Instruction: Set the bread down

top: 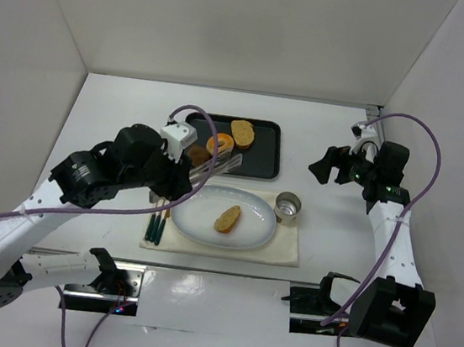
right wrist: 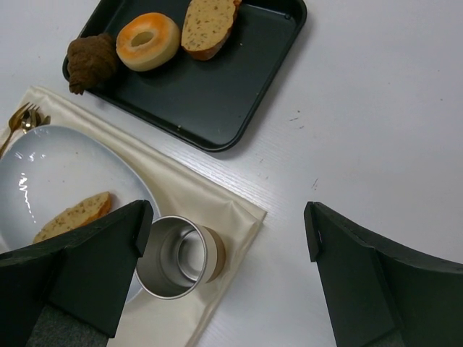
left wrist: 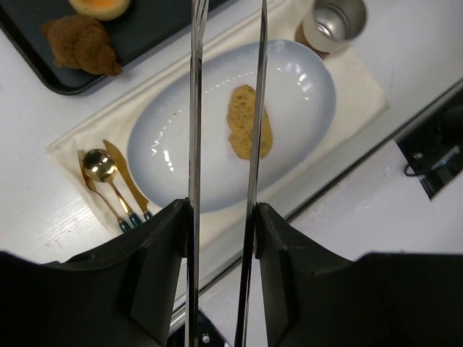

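- The bread is seen lying flat on the white plate, touched by nothing; the placing is judged done.
- In the left wrist view its long axis runs nearly along the tongs, whose right blade crosses over it; the height above it cannot be told.
- The tongs are grasped by the left gripper, its jaws pressed on them, with the blades parted and nothing between.
- The left arm is the nearer, reached over the plate.
- The right gripper is held released and empty above the counter.
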You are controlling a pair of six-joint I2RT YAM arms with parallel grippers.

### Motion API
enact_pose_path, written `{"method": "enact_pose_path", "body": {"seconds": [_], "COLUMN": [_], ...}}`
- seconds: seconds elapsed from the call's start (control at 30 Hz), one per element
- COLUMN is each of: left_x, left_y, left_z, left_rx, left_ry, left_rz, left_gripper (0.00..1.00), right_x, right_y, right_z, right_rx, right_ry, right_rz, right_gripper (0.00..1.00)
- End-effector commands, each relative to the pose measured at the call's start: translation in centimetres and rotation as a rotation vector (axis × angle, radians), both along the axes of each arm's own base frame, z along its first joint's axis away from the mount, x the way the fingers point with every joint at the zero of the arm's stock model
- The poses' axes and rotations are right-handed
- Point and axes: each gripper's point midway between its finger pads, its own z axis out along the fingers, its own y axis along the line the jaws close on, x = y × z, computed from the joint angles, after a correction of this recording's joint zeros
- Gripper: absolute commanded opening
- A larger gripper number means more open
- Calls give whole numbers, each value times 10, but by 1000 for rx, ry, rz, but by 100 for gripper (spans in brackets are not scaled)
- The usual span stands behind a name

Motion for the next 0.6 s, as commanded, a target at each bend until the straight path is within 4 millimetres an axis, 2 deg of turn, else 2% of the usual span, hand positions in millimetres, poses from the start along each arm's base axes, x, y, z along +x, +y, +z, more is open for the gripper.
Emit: {"method": "enact_pose_path", "body": {"seconds": [0.0,0.2,0.23,0.33,0.43,0.57], "left_x": [34,68,69,78,85,93], "left_y": [0,15,17,23,30,35], "left_z": [11,14,10,13,12,4], "left_rx": [-33,-60,-61,-80,-83,-69], "left_ry": [-104,-160,-147,-164,-172,-160], "left_rz": [50,114,115,130,138,143], "left_gripper": [54,54,54,54,54,54], "right_x": [6,10,11,12,14,14], "right_y": [1,-3,-4,-4,-5,-5], "right_z": [14,22,22,24,16,16], "right_rx": [34,71,74,80,80,80], "right_ry": [-16,-20,-16,-22,7,7], "right_rz": [-33,-92,-105,-108,-118,-118], "right_gripper": [99,99,99,99,99,99]}}
